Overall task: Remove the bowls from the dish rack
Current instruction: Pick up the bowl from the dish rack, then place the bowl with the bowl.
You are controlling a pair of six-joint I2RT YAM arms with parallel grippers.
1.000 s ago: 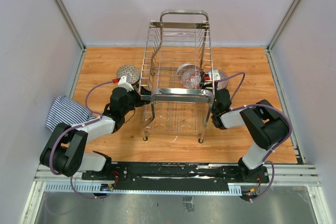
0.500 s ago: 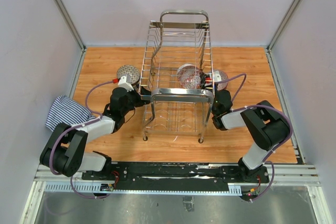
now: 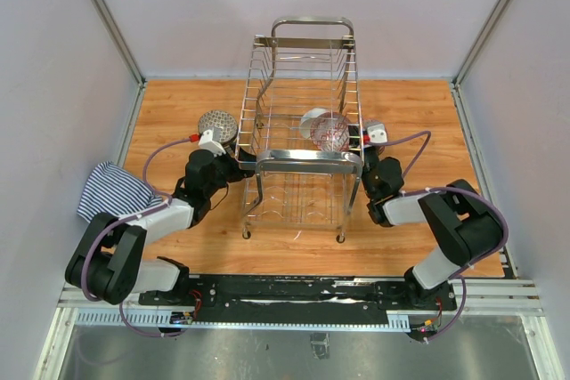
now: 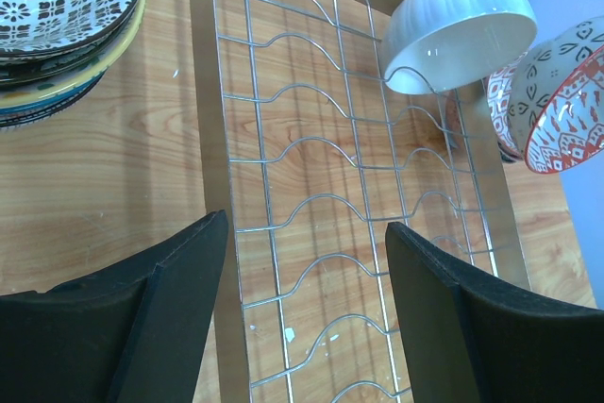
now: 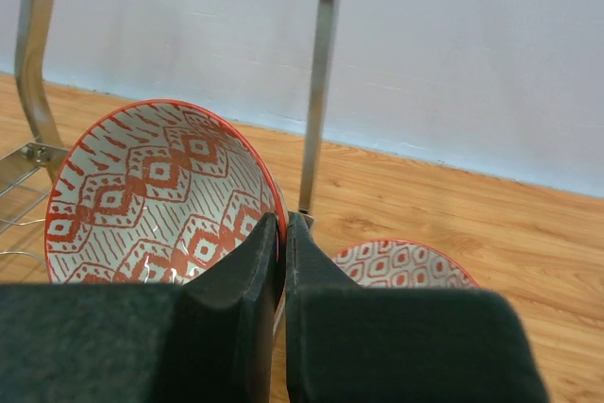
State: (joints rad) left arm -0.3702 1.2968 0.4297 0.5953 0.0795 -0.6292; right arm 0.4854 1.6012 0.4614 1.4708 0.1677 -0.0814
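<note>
Left fingers [image 4: 179, 299]: spread wide and holding nothing, at the near-left corner of the rack [image 3: 310, 159], aimed along its wire floor.
Right fingers [image 5: 245, 290]: closed tight on the rim of a red-patterned bowl [image 5: 160, 195], one finger inside the wall and one outside, at the rack's right side.
Held bowl: tipped on edge within the rack's right side. I cannot tell whether its foot rests on the wires.
White bowl [image 4: 453, 30]: in the rack, just left of the held bowl, leaning in the wires.
Bowls outside: a patterned stack [image 3: 218, 126] sits on the surface just left of the rack. Another red bowl [image 5: 401, 266] lies just right of the rack.
Handling, judged: glazed ceramic, so stiff, slick and liable to chip against the wire. A rim pinch is a narrow hold and the bowl's weight hangs to one side, so it may swivel. The white bowl is best taken at its upper rim.
Right wrist view only: shows the pinch on the rim, which the rack wires obscure from above.
Left wrist view only: shows the open gap between the left fingers.
Top view only: shows both arms and a striped cloth [image 3: 111, 189] well left of the rack.
</note>
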